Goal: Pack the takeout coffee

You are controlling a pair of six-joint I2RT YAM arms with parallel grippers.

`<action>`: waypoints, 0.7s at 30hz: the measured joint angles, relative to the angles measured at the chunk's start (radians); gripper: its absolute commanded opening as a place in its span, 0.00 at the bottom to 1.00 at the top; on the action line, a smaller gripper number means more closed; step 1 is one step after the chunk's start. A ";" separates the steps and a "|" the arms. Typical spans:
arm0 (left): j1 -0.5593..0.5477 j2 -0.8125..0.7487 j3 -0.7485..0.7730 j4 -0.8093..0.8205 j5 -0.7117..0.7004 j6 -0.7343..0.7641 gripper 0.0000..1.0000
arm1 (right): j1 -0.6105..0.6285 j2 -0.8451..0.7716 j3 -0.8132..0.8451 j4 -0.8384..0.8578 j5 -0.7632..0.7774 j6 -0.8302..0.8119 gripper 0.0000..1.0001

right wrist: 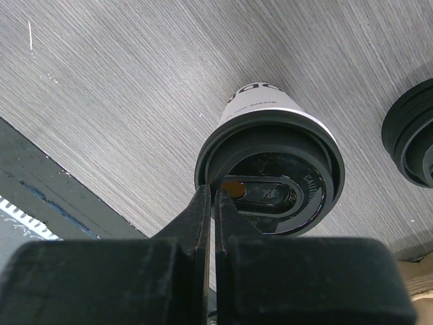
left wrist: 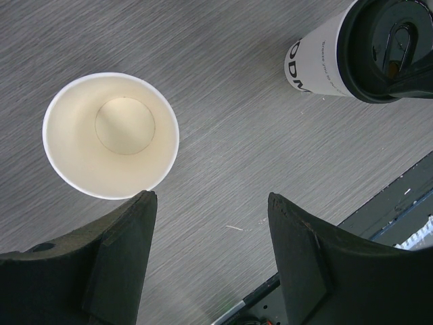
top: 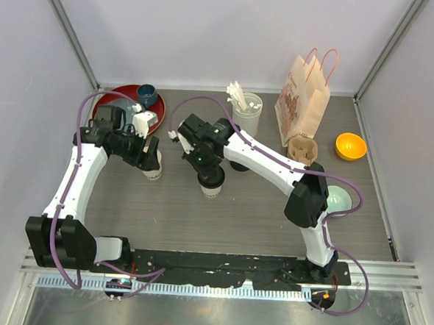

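Red tray is sitting far L at the back, w/ a blue bowl on it. Just in front of it, the left gripper is hanging over the grey table, fingers spread wide and gripping nothing. An open cup, no lid, is standing upright just beyond one fingertip, not btwn the fingers. Near it to the R, the second cup is standing upright, wearing a black lid. The right gripper is touching that lid's near rim, fingers squeezed together w/ nothing showing btwn them. A spare black lid is lying just beside this cup. Further R at the back, a white tub of sticks and a paper bag are standing. A tan carrier is sitting just in front of the bag, and an orange bowl is lying far R.
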 measured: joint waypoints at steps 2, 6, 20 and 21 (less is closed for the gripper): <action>0.000 0.000 0.000 0.000 0.000 0.000 0.70 | 0.000 0.000 0.000 -0.002 0.000 0.000 0.01; 0.000 0.000 0.000 0.000 -0.001 0.000 0.70 | 0.000 0.000 0.000 -0.003 -0.001 -0.004 0.01; 0.000 0.000 0.000 0.000 -0.007 0.000 0.70 | -0.021 -0.022 -0.066 0.053 -0.040 -0.016 0.01; 0.000 0.000 0.000 0.000 -0.007 0.000 0.70 | -0.022 -0.026 -0.073 0.060 -0.045 -0.016 0.01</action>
